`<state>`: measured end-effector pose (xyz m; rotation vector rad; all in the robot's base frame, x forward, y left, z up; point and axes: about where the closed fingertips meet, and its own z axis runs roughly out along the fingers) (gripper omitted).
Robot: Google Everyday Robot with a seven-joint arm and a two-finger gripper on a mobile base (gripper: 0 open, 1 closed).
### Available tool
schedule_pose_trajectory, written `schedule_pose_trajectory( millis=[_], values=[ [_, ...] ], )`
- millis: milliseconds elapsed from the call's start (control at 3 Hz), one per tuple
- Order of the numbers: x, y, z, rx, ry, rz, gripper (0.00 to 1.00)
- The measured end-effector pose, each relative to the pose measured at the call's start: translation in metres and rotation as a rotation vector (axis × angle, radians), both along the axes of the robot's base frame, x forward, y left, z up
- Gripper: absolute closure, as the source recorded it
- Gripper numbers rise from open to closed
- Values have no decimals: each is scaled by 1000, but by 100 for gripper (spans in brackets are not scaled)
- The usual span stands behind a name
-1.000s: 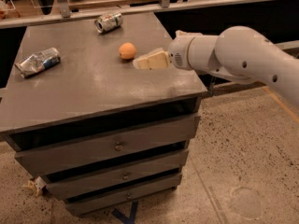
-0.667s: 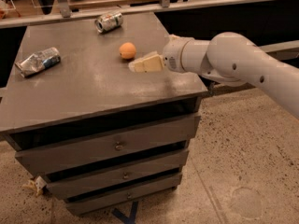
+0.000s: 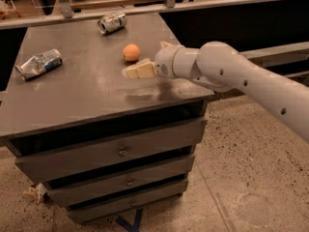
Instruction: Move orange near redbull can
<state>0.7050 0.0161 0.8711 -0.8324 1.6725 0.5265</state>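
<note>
The orange (image 3: 131, 52) sits on the grey cabinet top (image 3: 87, 91), right of centre toward the back. The redbull can (image 3: 38, 64), crumpled silver and blue, lies on its side near the left edge. My gripper (image 3: 129, 72) hovers just above the top, a little in front of the orange and slightly right of it, not touching it. It holds nothing. The white arm reaches in from the right.
A smooth silver can with green and red markings (image 3: 111, 22) lies on its side at the back of the top. The cabinet has several drawers (image 3: 120, 151) in front. A rail and shelf (image 3: 169, 4) run behind. Speckled floor (image 3: 251, 178) lies to the right.
My gripper has moved left along the top, from right of the orange to just in front of it. The orange and both cans have stayed put.
</note>
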Motion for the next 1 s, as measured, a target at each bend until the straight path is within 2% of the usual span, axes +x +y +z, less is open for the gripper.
schedule_pose_trajectory(
  millis=[1000],
  values=[
    [41,40,-12,9,-6,19,0]
  ],
)
